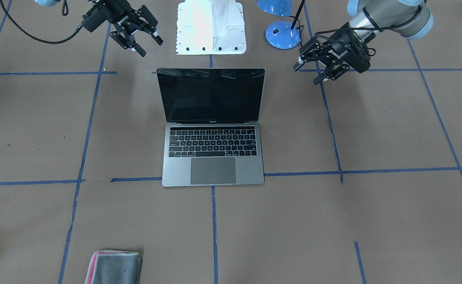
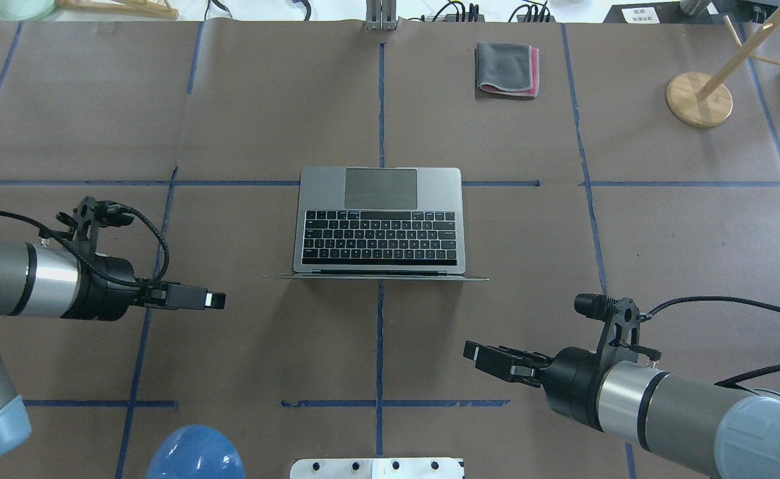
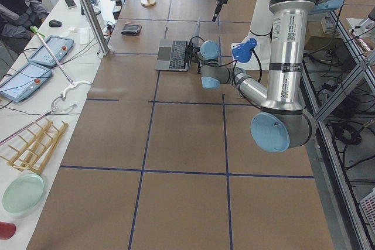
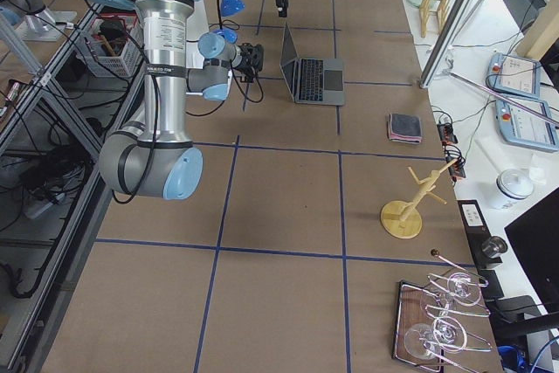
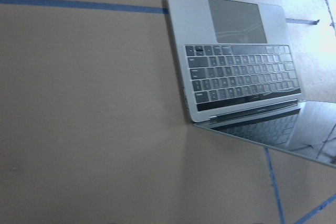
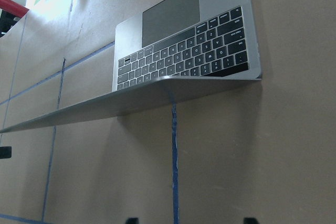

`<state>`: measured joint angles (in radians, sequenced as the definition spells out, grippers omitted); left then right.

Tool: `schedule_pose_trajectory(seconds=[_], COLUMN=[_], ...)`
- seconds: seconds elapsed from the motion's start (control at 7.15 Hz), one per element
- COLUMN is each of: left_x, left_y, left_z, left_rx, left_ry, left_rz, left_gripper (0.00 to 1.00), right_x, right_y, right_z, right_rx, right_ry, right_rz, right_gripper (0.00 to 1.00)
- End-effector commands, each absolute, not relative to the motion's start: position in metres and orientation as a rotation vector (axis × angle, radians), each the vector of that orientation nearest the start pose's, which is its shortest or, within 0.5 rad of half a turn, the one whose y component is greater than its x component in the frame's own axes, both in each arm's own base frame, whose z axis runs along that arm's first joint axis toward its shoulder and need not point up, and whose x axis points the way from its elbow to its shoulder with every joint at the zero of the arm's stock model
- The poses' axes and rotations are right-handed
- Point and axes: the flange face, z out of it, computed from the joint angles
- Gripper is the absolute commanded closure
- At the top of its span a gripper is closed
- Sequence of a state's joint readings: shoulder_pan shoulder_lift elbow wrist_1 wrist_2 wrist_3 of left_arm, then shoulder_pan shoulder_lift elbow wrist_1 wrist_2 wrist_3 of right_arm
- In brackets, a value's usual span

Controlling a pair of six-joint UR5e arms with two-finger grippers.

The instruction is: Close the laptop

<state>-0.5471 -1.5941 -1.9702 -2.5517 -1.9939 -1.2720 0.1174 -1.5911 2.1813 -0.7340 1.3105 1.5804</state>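
Two arms are seen over a bench [image 2: 164, 100] covered in brown paper and marked with blue tape lines [image 2: 381, 100]. The laptop [image 2: 380, 226] is placed at the middle of the bench, over a crossing of two tape lines. It is open: the base is laid flat, with the trackpad [image 2: 381, 188] on the far side from the robot and the keyboard [image 2: 380, 237] between it and the hinge. The lid is raised nearly upright on the near side, and its black screen [image 1: 211, 94] is turned away from the robot.

The left arm [image 2: 10, 286] is extended in from the left; the left jaws are held above the bench, left of the lid and well apart from it. In the front-facing view they are seen spread open, gripping nothing. The right arm [image 2: 663, 399] is extended in from the right, nearer the robot than the lid; the right jaws are pointed toward the laptop, well apart from it, and are likewise spread open and empty, their two tips being shown apart at the lower edge of the right wrist view.

A folded grey-and-pink cloth [image 2: 506, 68] is laid at the far side, right of the middle, and a round wooden stand [image 2: 699, 100] is set further right. A blue lamp [image 1: 282, 34] is stood near the robot's white base [image 1: 211, 27], on the left.
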Motion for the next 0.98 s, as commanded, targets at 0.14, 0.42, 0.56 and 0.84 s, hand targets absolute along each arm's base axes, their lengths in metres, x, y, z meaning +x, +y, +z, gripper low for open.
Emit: schedule_pose_trajectory(seconds=[0.14, 0.42, 0.56, 0.84], left_x=[0.415, 0.422, 0.424, 0.424], left_y=[-0.277, -0.281, -0.284, -0.287], left_z=[0.316, 0.301, 0.288, 0.285], left_rx=[0.26, 0.274, 0.301, 0.279], left_ry=[1.44, 1.466, 1.484, 1.497], left_rz=[0.021, -0.034, -0.055, -0.122], left_gripper=[0.76, 0.98, 1.0, 1.0], right_x=[-0.418, -0.426, -0.431, -0.432], right_y=[-0.206, -0.211, -0.216, -0.222], right_z=[0.273, 0.273, 0.269, 0.267], right_rx=[0.325, 0.365, 0.4, 0.411], right_ry=[-1.407, -1.373, -1.373, -1.365], right_rz=[0.327, 0.355, 0.385, 0.398], right_gripper=[0.78, 0.95, 0.97, 0.98])
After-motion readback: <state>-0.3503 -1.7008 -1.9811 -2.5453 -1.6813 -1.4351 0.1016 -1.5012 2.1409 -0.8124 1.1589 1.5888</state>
